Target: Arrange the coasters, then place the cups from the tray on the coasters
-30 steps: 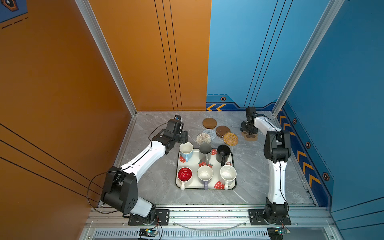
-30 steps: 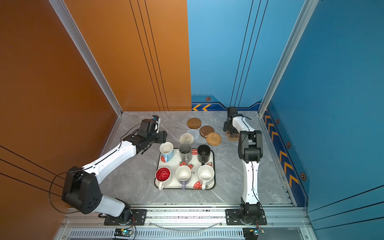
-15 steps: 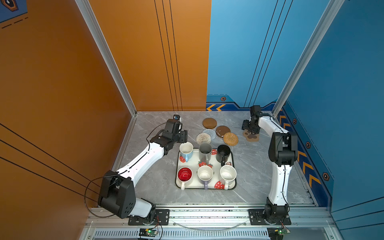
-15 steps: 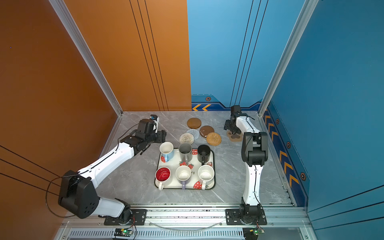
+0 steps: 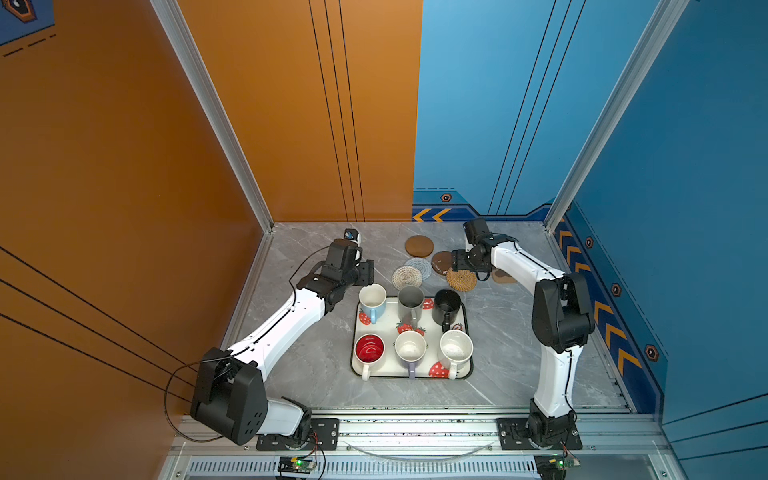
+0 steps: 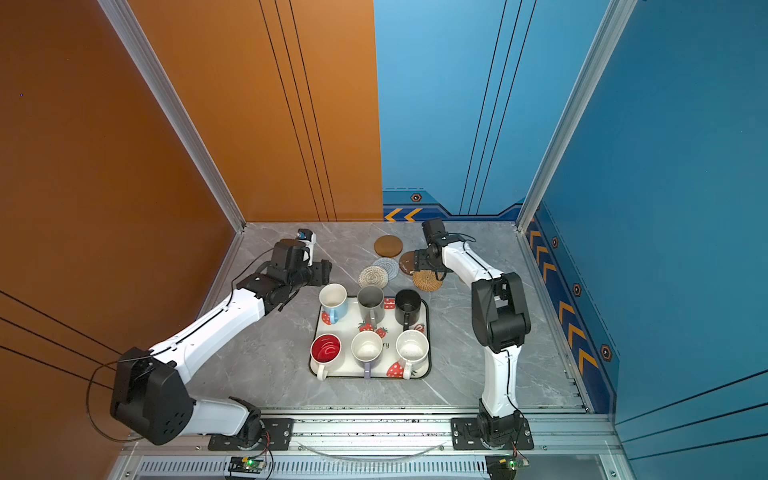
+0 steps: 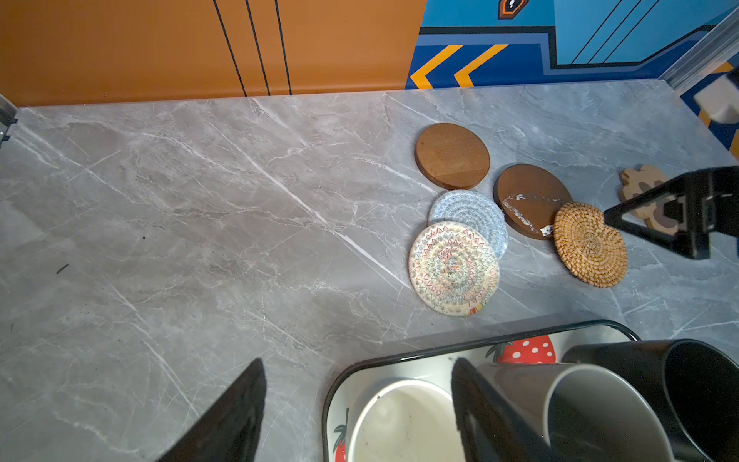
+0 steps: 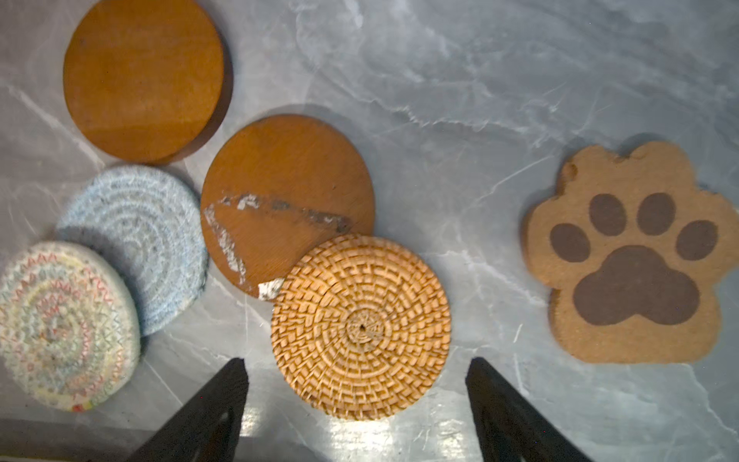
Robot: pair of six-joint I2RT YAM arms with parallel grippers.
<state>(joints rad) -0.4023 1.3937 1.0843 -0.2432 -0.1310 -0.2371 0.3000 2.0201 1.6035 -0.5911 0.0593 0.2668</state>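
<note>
Tan woven rattan round coaster (image 8: pixel 360 328) lies flat on the grey marble desk (image 8: pixel 480 100), between the wide-spread, empty right jaws; left jaws likewise gape, holding nothing.

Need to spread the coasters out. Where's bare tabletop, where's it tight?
Free: wide marble between the left arm and the tray; the strip between tray and right arm; the back-left corner by the orange wall. Tight: behind the tray, rattan coaster overlaps a wooden disc, beige woven round overlaps grey woven round.
</note>
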